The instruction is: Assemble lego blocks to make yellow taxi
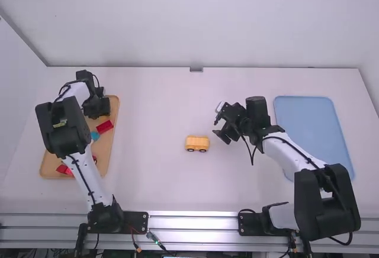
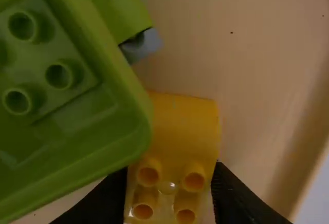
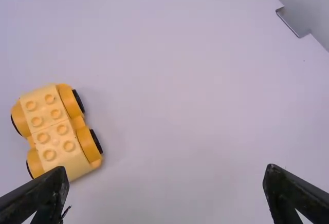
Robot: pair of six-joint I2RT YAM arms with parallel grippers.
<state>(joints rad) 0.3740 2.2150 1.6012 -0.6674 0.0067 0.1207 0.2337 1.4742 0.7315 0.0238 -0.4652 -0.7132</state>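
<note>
My left gripper (image 1: 96,111) is low over the far part of the wooden tray (image 1: 105,151). In the left wrist view the left gripper (image 2: 169,196) has its fingers on either side of a yellow block with round studs (image 2: 180,126), closed against it. The yellow wheeled car base (image 1: 197,144) stands at mid-table; in the right wrist view this studded car base (image 3: 54,129) lies beyond one finger. To its right, above the table, is my right gripper (image 1: 220,129); the right gripper (image 3: 167,180) is wide open and holds nothing.
A large green studded piece (image 2: 67,106) crowds the yellow block in the left wrist view. Red blocks (image 1: 105,127) and a blue piece (image 1: 95,135) lie in the wooden tray. A blue tray (image 1: 314,122) is at the right.
</note>
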